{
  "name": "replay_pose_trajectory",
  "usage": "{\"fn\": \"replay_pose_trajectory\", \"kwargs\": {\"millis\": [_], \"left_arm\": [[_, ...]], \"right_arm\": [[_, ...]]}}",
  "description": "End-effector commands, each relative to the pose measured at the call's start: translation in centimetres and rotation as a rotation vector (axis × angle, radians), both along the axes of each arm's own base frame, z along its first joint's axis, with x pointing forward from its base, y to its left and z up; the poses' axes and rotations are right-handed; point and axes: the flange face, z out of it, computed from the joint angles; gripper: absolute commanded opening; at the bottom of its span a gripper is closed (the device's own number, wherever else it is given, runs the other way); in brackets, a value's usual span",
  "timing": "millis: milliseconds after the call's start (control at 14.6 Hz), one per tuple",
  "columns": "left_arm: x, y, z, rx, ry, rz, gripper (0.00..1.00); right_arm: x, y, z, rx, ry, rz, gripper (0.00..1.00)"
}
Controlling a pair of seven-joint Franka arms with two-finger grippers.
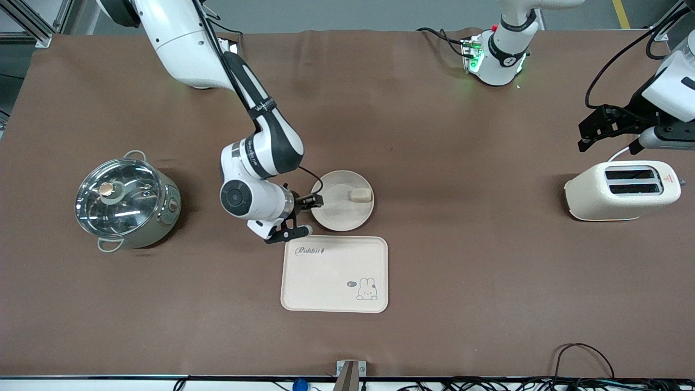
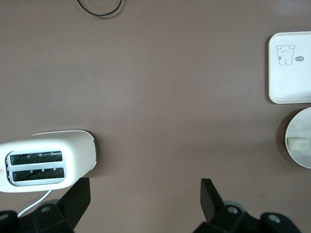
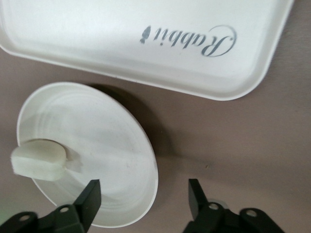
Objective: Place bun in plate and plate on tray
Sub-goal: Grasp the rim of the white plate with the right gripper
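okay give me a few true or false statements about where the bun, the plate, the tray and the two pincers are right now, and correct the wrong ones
1. The bun lies in the plate. True.
2. The plate sits on the tray. False: it rests on the table, beside the tray and farther from the front camera.
3. The right pincer is open above the plate's rim. True.
4. The left pincer is shut on the toaster. False: it is open, above the table near the toaster.
5. The tray holds the bun. False: the tray carries nothing.
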Motion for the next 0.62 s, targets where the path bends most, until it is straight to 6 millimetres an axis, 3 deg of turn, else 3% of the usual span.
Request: {"fn": "replay_pose_trajectory", "kwargs": {"millis": [0, 342, 547], "left_arm": [[0.7, 1.3, 0.3, -0.007, 0.013, -0.004, 1.0], [1.2, 5.6, -0.8, -0.004, 0.037, 0.039, 1.0], [1.6, 5.7, -1.1, -0.005, 0.04, 0.044, 1.0]], "right_arm": [[-0.8, -0.5, -0.9, 0.011, -0.003, 0.04, 0.74], [-1.5, 0.6, -4.1, -0.009, -0.023, 0.047, 0.62], [-1.9, 1.2, -4.7, -0.01, -0.024, 0.05, 0.51]]}}
